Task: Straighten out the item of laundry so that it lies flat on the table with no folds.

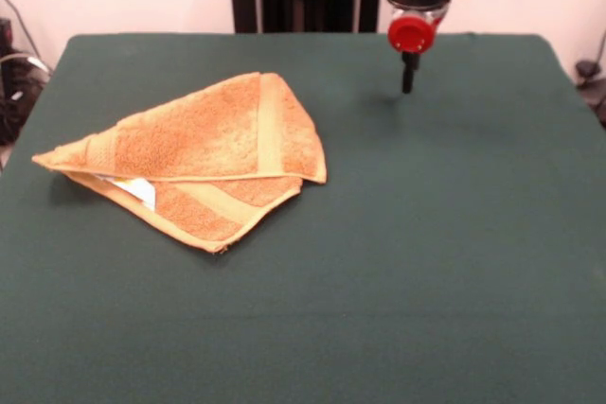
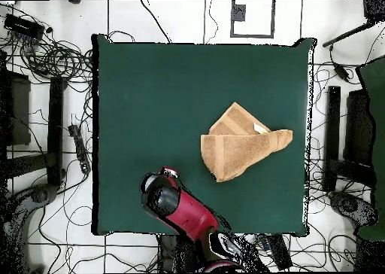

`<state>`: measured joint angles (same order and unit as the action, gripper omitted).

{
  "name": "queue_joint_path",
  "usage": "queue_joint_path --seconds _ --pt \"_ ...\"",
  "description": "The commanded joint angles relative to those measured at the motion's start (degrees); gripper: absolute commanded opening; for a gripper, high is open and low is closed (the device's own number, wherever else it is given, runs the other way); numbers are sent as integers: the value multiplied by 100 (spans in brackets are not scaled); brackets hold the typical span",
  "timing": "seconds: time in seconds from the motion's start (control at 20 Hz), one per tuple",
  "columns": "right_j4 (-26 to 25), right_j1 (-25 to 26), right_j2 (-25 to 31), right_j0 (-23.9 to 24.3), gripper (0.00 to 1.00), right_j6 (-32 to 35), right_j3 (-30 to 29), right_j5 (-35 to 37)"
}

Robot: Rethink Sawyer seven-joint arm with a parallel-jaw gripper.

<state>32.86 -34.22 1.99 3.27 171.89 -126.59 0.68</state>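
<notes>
The towel is folded over itself, so its lower layer and most of the white tag stay hidden. At one o'clock in the front view, the gripper is empty, but too small to tell whether it is open or closed. The worktop runs off the bottom edge.

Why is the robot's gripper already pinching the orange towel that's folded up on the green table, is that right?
Not quite. The front view shows the gripper hanging over bare green table, apart from the orange towel. The towel does lie folded.
</notes>
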Motion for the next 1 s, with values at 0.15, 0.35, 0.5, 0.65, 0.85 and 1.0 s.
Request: queue_joint_path --seconds 0.15,0.35,0.5,0.65,0.85,1.0 --pt "-200 553 425 221 100 256 690 -81" --pt "-135 664 349 120 100 318 871 25" --pt "-120 615 296 94 100 361 892 120" --pt "-81 476 276 114 100 444 826 243" --pt "18 224 51 7 100 524 771 583" --pt "34 165 -57 -3 100 521 777 696"
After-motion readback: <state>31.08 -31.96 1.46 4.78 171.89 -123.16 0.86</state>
